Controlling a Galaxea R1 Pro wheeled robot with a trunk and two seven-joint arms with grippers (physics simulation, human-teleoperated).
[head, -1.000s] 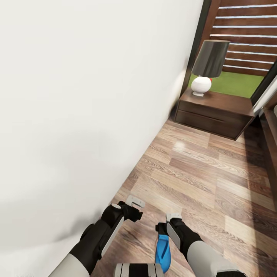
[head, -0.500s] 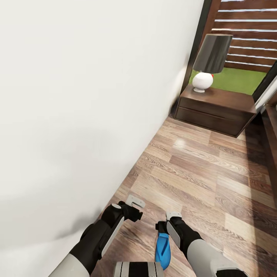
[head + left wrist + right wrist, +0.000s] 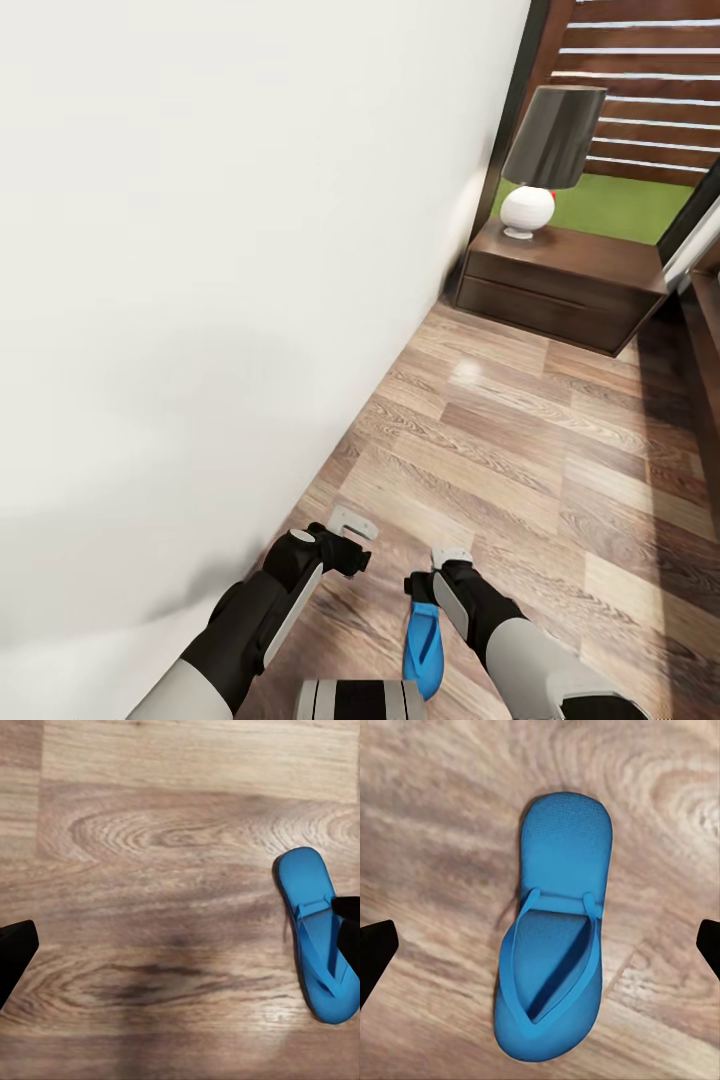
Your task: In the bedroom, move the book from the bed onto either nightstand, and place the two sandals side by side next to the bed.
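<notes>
One bright blue sandal (image 3: 424,645) lies flat on the wood-plank floor, close to the white wall. My right gripper (image 3: 441,574) hangs just above it, open; in the right wrist view the sandal (image 3: 556,937) sits strap-up between the wide-spread fingertips (image 3: 376,952). My left gripper (image 3: 350,540) is open over bare floor beside it, and the left wrist view has the sandal (image 3: 316,936) off to one side by one fingertip (image 3: 349,926). The nightstand (image 3: 560,285) stands far ahead in the corner. A dark strip of the bed frame (image 3: 706,370) runs along the right border. The book is out of view.
A white wall (image 3: 200,300) runs close along my left. A table lamp (image 3: 540,160) with a dark shade and white base stands on the nightstand, before a tall dark-framed window (image 3: 640,100). Wood floor (image 3: 520,440) stretches between me and the nightstand.
The head camera has shifted slightly, so the nightstand and lamp sit a little further right in the picture. Both grippers and the sandal hold their places.
</notes>
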